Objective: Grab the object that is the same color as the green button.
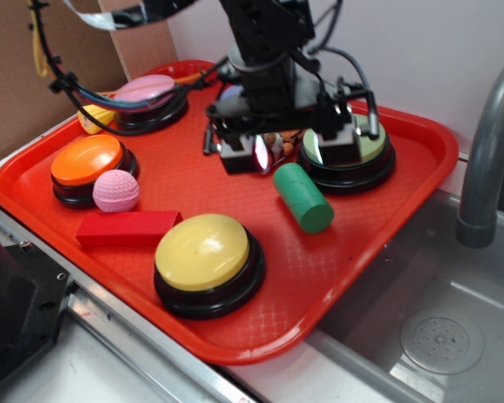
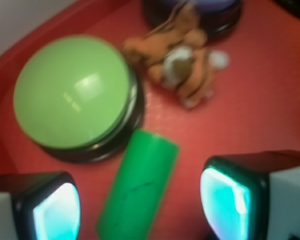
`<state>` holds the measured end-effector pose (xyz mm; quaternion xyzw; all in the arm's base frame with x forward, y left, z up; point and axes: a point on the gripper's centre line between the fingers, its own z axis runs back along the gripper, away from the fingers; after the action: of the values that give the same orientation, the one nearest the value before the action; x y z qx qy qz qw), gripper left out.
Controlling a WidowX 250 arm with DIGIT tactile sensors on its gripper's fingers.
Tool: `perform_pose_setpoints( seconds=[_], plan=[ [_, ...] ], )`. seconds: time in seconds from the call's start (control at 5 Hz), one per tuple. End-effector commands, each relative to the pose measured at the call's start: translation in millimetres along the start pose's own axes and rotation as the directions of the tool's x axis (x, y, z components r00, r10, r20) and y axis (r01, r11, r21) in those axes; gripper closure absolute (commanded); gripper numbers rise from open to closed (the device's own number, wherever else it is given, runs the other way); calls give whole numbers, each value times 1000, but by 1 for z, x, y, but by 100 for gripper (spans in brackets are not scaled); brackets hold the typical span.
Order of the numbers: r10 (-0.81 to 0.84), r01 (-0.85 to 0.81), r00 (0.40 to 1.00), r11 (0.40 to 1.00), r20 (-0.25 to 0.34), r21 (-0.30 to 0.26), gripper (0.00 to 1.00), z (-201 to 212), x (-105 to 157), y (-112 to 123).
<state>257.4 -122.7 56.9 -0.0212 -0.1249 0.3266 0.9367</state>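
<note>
The end effector (image 2: 140,200) hangs with its jaws spread wide and empty above the green cylinder (image 2: 137,185) — which lies on its side on the red tray (image 1: 386,218), just beside the green button (image 2: 72,92) — seemingly lined up to straddle it.

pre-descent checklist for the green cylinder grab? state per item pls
1. Target found: green cylinder lies on its side on the red tray, next to the green button. ok
2. Gripper open: both fingers apart, nothing between them but the cylinder below. ok
3. Cylinder between the fingers: wrist view shows it in the gap, slightly toward the left-hand finger. ok
4. Fingers square to the cylinder: it runs tilted in the wrist view. not ok
5. Clearance: button base sits right at the cylinder's far end, contact unclear. cannot tell
6. Small brown toy clear of the gap. ok
</note>
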Motion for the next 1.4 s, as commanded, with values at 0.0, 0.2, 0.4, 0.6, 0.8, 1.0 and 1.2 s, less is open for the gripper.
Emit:
perform_pose_setpoints(
  seconds=[0.0, 0.2, 0.4, 0.6, 0.8, 1.0, 1.2],
  plan=[
    [-10, 10, 1000, 1000, 18, 10, 0, -14, -2, -3],
    [-26, 24, 998, 999, 60, 26, 0, -16, -5, -3],
    [24, -27, 998, 998, 60, 58, 0, -19, -6, 1],
    [65, -72, 996, 993, 68, 98, 100, -20, -7, 7],
    [116, -122, 992, 985, 58, 120, 100, -23, -9, 14],
    [152, -156, 987, 981, 43, 114, 100, -24, -9, 20],
    [124, -128, 991, 988, 56, 86, 100, -16, -5, 19]
  ],
)
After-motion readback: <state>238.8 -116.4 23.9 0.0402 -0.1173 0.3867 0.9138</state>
